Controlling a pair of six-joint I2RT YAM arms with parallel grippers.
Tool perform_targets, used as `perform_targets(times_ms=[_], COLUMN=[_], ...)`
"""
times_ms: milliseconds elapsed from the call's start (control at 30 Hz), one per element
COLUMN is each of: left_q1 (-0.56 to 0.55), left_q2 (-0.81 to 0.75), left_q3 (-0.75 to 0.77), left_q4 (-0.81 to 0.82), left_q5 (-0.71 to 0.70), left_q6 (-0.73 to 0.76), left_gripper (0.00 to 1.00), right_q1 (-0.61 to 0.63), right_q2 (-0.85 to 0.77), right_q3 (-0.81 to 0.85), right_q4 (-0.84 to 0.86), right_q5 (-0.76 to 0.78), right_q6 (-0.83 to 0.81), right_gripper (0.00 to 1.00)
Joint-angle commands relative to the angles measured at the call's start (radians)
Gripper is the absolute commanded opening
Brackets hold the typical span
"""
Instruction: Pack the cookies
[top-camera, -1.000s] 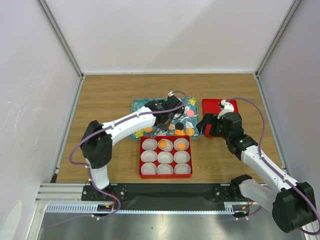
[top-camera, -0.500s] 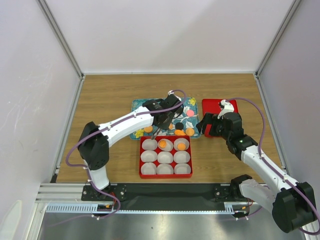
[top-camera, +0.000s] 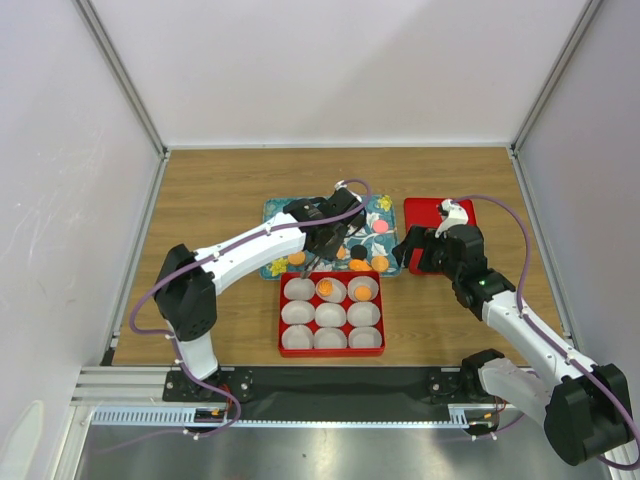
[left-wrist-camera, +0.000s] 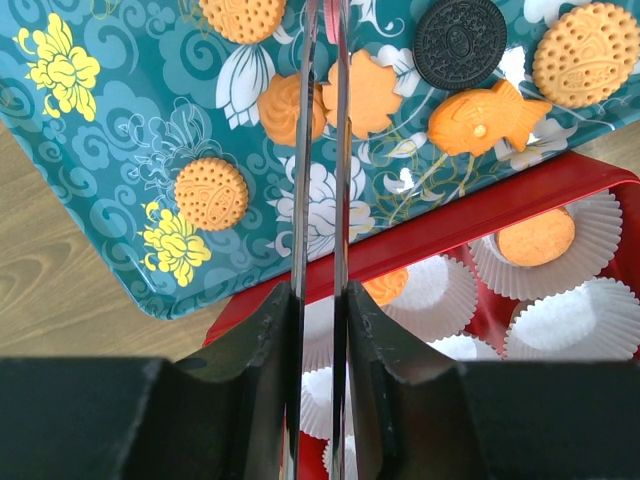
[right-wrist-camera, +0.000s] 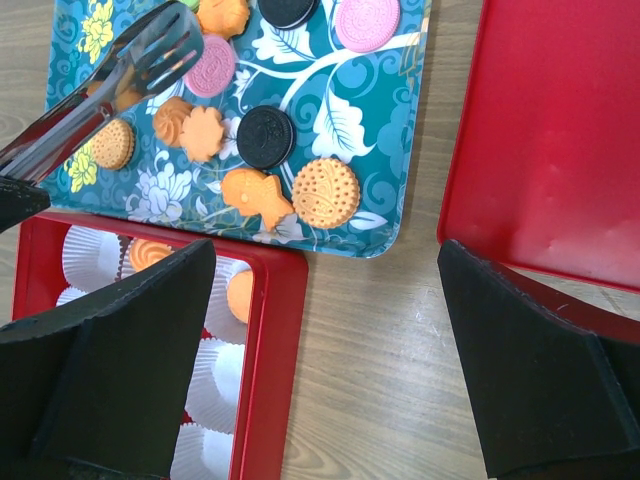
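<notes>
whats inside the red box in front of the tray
Nine white paper cups; two far-row ones hold an orange cookie each, the rest look empty. The cups hide the floor.

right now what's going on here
The left gripper is clamped on metal tongs, their tips over the cookies on the teal tray; I can't tell whether a cookie is pinched. The red box next to the tray has nine paper cups, two with an orange cookie. The right gripper hangs open above the table near the red lid.
</notes>
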Motion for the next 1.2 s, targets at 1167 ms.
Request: perform_targets(times_ms=[1167], left_q1=[0.026], left_q2=[0.005], left_q3=[-0.050], left_q4=[0.072], left_q5=[0.011], left_q6=[0.012], left_gripper=[0.36], right_q1=[-0.003], right_q2=[0.006], right_q3=[-0.001], right_q4=[0.044], right_q5=[-0.002], right_q6=[-0.016], right_gripper=[1.00])
